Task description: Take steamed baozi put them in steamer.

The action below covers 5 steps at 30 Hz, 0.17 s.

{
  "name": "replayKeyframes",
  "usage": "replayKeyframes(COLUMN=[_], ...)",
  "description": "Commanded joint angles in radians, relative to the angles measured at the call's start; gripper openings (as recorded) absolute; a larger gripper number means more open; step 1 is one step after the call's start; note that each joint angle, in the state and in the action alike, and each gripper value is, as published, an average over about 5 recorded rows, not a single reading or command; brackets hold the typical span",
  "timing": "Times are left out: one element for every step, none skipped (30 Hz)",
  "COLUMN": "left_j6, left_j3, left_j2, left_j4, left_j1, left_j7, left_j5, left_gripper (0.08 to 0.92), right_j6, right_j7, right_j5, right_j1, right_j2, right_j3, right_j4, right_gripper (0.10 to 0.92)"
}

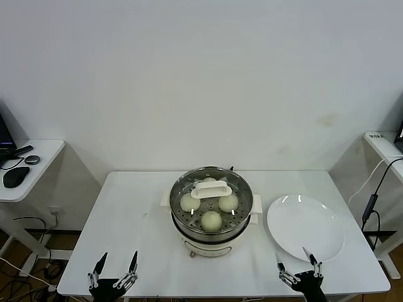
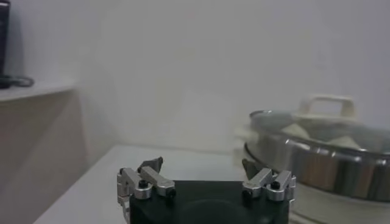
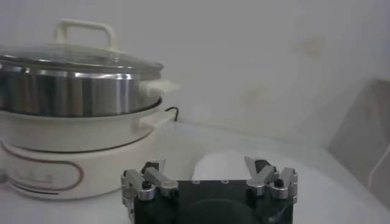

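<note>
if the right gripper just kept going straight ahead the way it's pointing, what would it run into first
Probably the wall. The right gripper sits open at the table's near edge, pointing away from the robot, with the plate well below its path and the wall ahead. The steamer stands off to its left.

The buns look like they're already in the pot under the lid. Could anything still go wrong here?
The baozi sit in the steamer under the glass lid; the plate is bare. The open right gripper hovers higher than the plate's near rim and might nudge it if lowered. The open left gripper might catch the table edge.

White plate [image 1: 306, 228] on table [image 1: 138, 214]; side desk [image 1: 38, 154] with mouse [image 1: 15, 177].
</note>
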Motion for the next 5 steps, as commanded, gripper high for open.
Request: replayKeyframes(left_j6=[-0.037, -0.037, -0.037, -0.037, -0.037], left_j3=[-0.046, -0.047, -0.048, -0.048, -0.049], left_j2=[-0.004, -0.003, -0.003, -0.002, -0.002], left_j4=[0.042, 0.043, 0.044, 0.045, 0.046], left_j1=[0.042, 0.044, 0.045, 0.045, 0.045], left_j7=[0.019, 0.021, 0.022, 0.023, 0.023], left_j5=[-0.038, -0.035, -0.033, -0.032, -0.031], left_gripper=[0.823, 0.823, 0.823, 0.823, 0.823], right_j6=[-0.026, -0.025, -0.024, -0.023, -0.023], right_j7=[0.0, 0.0, 0.0, 0.0, -0.001], right_j5=[0.027, 0.026, 0.025, 0.024, 0.024], right_j1=[-0.024, -0.025, -0.026, -0.027, -0.027], right_j2=[-0.018, -0.018, -0.017, -0.017, -0.017], right_j3=[-0.019, -0.022, -0.024, -0.025, -0.026], right_j4=[0.024, 0.023, 0.022, 0.022, 0.021], right_gripper=[0.823, 0.823, 0.823, 0.823, 0.823])
